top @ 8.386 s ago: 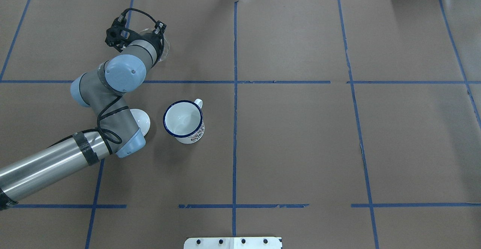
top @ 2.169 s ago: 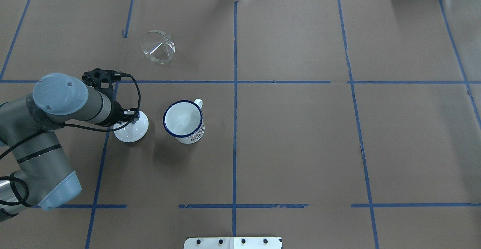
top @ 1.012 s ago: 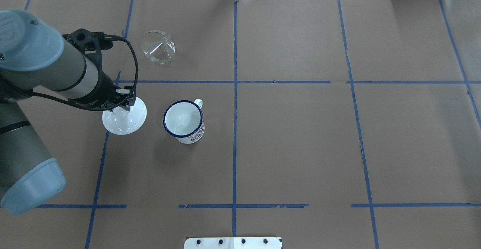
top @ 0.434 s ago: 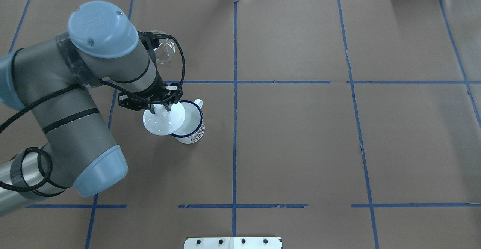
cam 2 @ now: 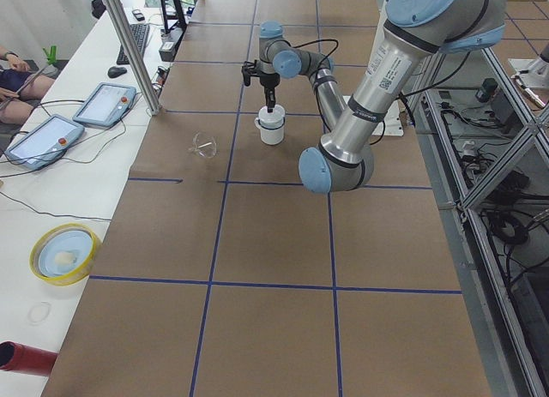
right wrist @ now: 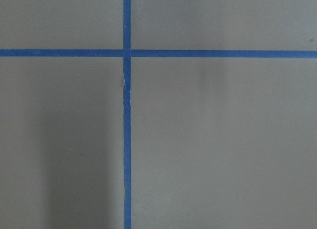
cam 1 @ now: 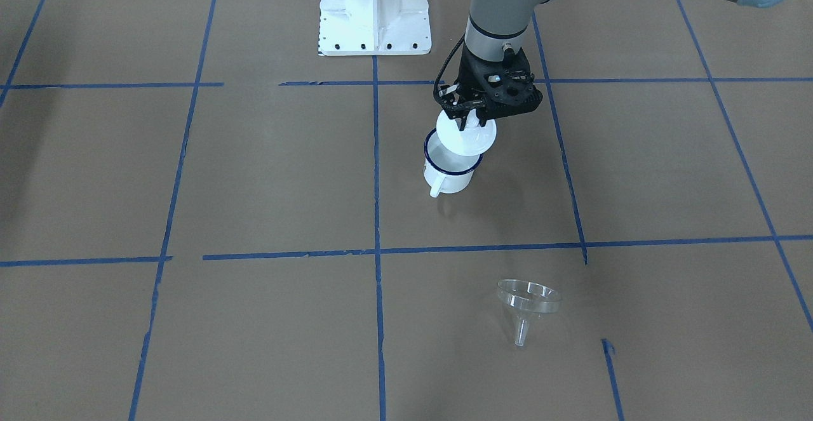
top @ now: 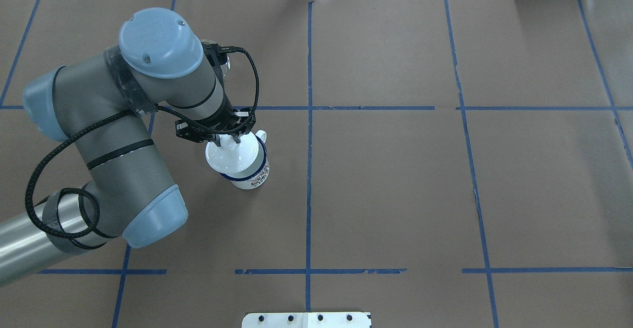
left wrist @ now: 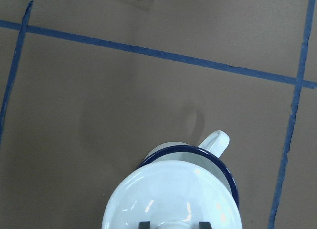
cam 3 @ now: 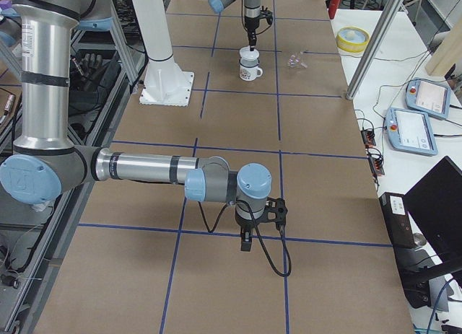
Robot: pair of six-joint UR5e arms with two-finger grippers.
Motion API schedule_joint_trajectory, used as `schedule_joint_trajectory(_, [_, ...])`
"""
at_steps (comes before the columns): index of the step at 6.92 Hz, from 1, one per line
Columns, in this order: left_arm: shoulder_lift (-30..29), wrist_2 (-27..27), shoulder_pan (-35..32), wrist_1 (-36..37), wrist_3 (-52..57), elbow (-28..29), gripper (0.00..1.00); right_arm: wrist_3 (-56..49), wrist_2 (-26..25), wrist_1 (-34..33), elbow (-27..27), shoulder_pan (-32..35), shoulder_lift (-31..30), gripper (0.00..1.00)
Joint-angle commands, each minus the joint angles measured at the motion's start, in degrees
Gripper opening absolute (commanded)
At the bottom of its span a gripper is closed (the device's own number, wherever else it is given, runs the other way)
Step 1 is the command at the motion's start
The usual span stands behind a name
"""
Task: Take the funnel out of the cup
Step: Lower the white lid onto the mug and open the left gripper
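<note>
the left gripper (cam 1: 470, 118) is closed on the knob (top: 227, 143) of the white lid (cam 1: 467, 138). the lid hangs over the cup (cam 1: 448, 176), off-centre, with part of the blue rim (left wrist: 183, 149) showing. the funnel (cam 1: 527, 300) lies on the table (cam 1: 254, 186), well apart from the cup, so removal appears complete. the step in hand appears to be lidding: centre the lid over the rim, keep it level, lower straight, release only once seated. right gripper (cam 3: 246, 240): opening cannot be determined.

Bright, even overhead light; soft shadow beside cup (cam 1: 453, 181); glints on lid (left wrist: 168, 192); sharp.
</note>
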Motion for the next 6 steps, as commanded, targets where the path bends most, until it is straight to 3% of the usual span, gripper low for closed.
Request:
schedule_joint_trajectory(1, [0.05, 0.03, 0.02, -2.06, 0.08, 1.61, 0.00, 0.00, 0.00, 0.00, 0.00, 0.00, 0.00, 1.00])
schedule_joint_trajectory(6, [0.49, 0.03, 0.72, -2.85, 0.17, 1.69, 0.00, 0.00, 0.00, 0.00, 0.00, 0.00, 0.00, 1.00])
